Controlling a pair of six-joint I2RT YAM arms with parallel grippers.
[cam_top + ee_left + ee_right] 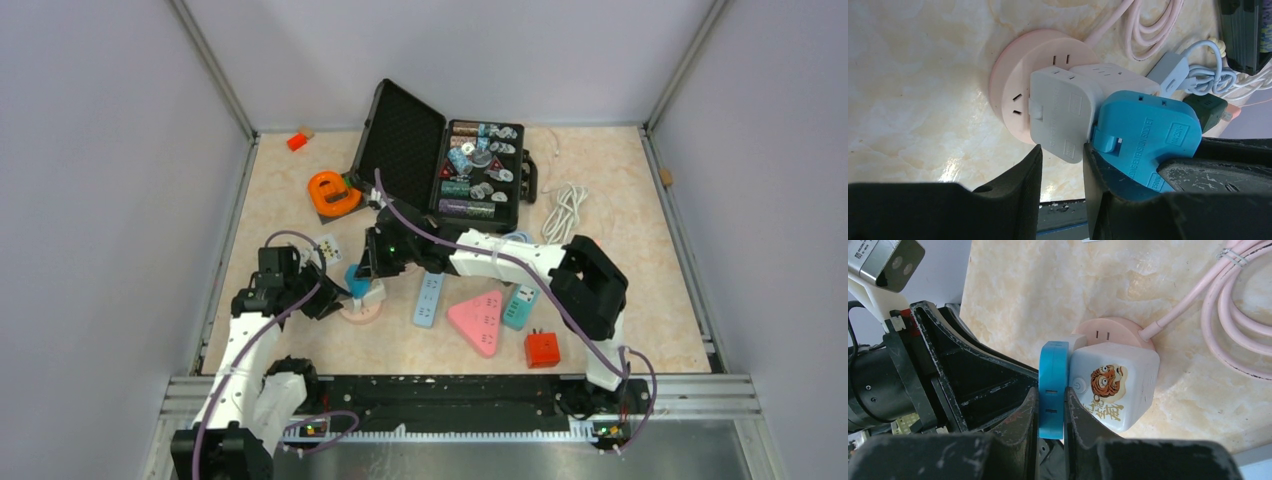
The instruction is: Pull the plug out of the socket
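A round pink socket (1013, 75) lies on the marble table with a white cube adapter (1113, 385), printed with a tiger, standing on it. A flat blue plug (1053, 375) sits against the cube's side. My right gripper (1050, 390) is shut on the blue plug's two flat faces. A flat white adapter (1058, 110) sits next to the blue plug (1143, 135). My left gripper (1062, 150) has its tips on both edges of that adapter's lower corner, one finger wedged against the blue plug. From above, both grippers (340, 297) (368, 272) meet over the pink socket (360, 313).
The socket's pink cable (1228, 315) coils just behind it. An open black case (440, 160) and an orange object (333, 193) stand behind. A light blue strip (428, 299), a pink triangular strip (478, 320), a teal strip (520, 306) and a red adapter (541, 348) lie right.
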